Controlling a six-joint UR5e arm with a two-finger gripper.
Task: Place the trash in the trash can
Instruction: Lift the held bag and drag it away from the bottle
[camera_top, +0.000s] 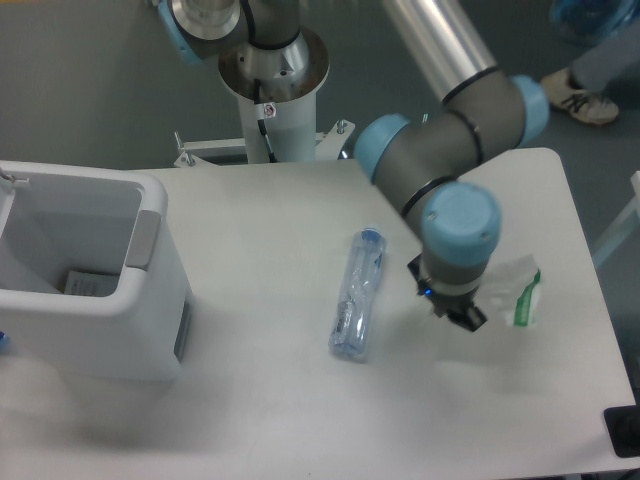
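The crushed clear bottle (358, 293) with a blue cap lies flat mid-table, cap pointing away from me. The crinkled clear bag (517, 289) with its green-and-white strip hangs against the right side of my gripper (468, 316), which is mostly hidden under the blue wrist cap; only a dark tip shows. The bag travels with the gripper, so it looks shut on it. The white trash can (60, 302) with a grey rim panel (145, 240) stands at the table's left edge, far from both pieces.
A small white item (88, 284) lies inside the can. The arm's pedestal (270, 85) rises behind the table. A person's shoe (578, 102) is on the floor at the back right. A dark object (625, 432) sits at the front right corner.
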